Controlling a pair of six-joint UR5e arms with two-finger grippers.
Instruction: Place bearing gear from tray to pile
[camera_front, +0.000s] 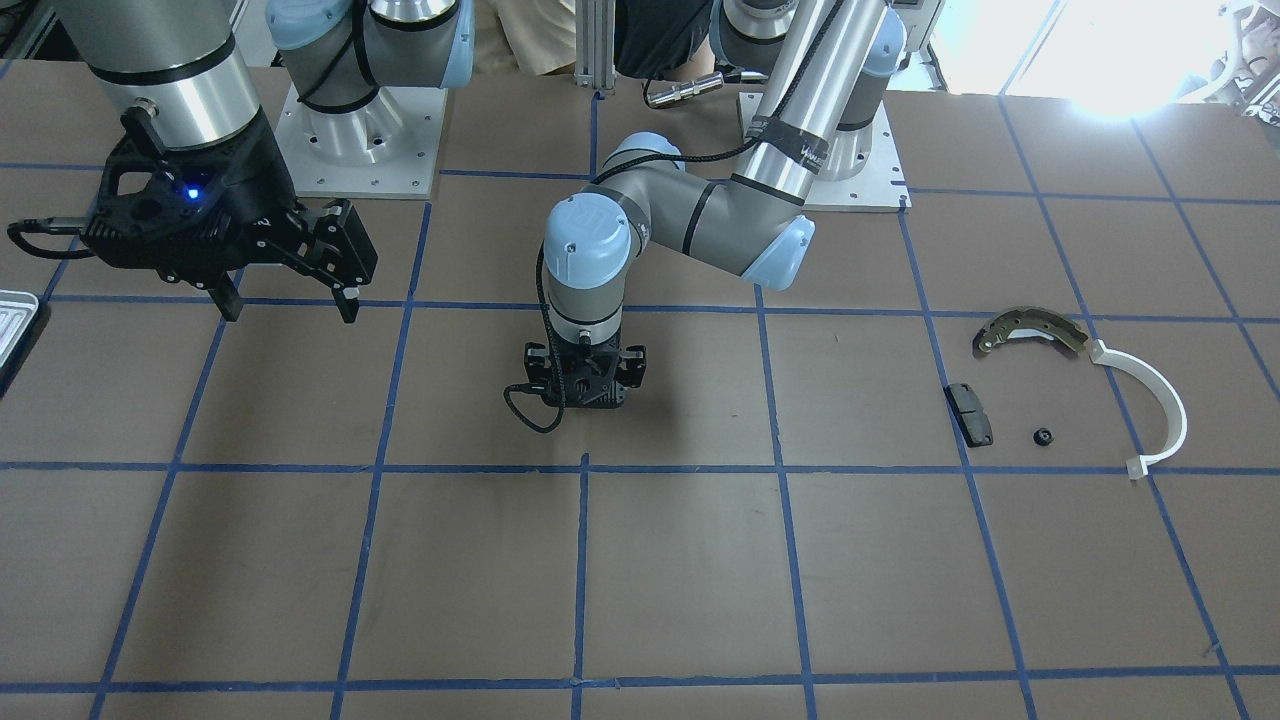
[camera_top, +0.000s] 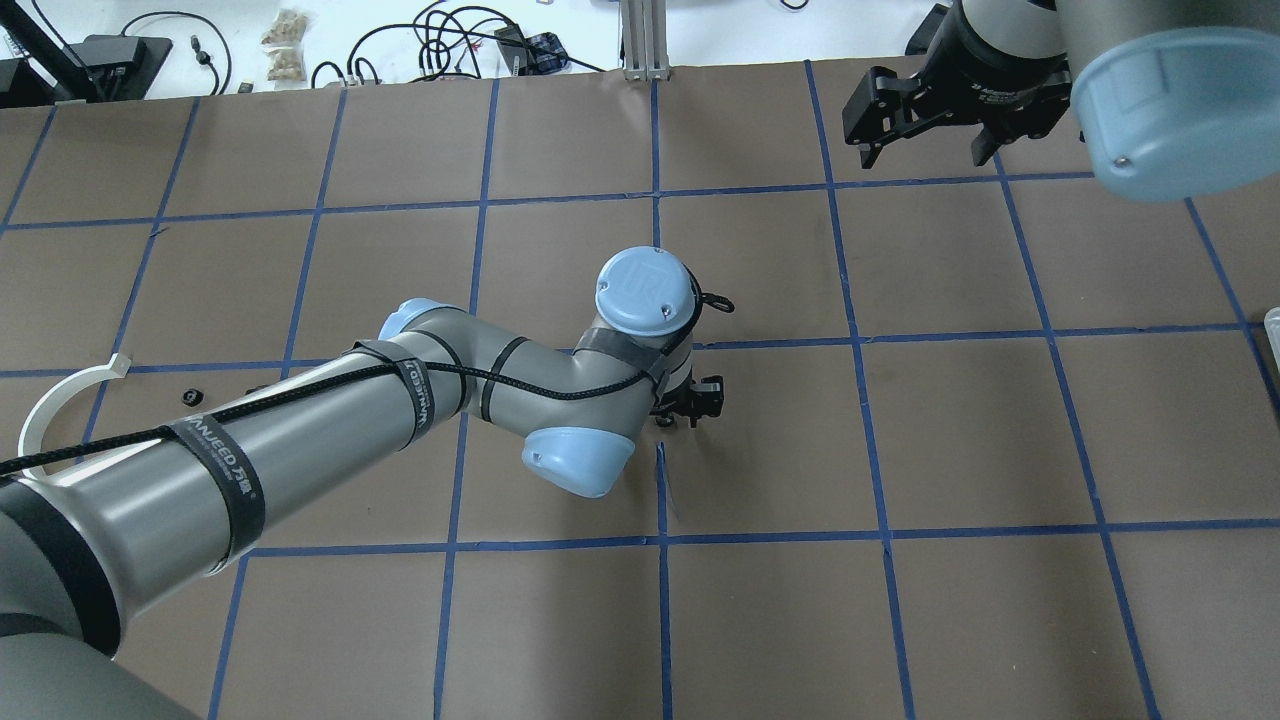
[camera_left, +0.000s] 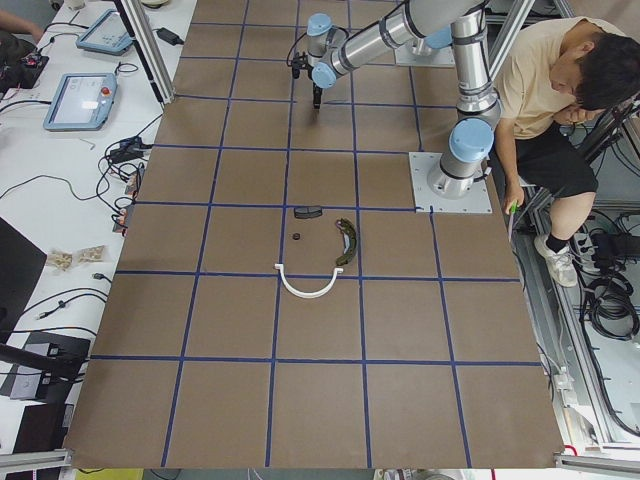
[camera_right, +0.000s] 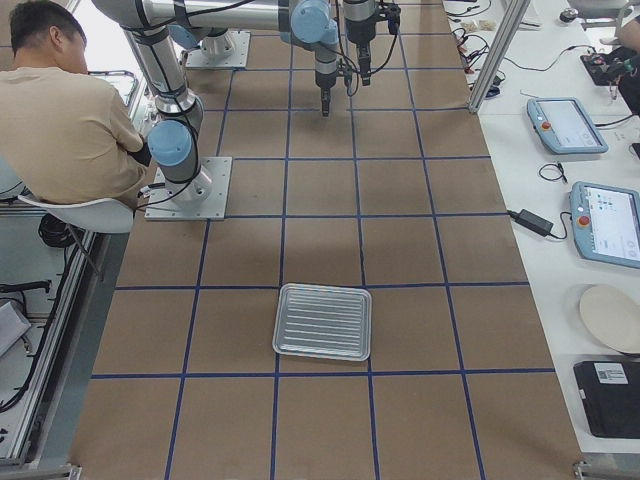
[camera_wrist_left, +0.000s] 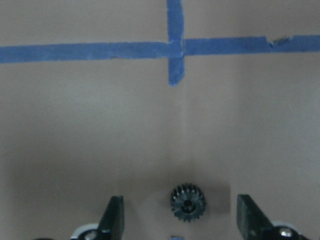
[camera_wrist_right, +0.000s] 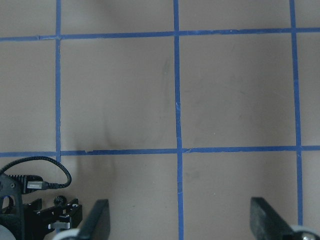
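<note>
Two gaping tools: left tool astride the bearing gear, right tool aloft; "UR" on wrist cap

Dark gear lying flat, between tray and pile.

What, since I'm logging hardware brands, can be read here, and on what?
"WANJEED": black strap on the left arm; the characters after it are too small.
"UR": blue joint cap on that arm.
Print on the black wrist unit above the right gripper: blurred.
</note>
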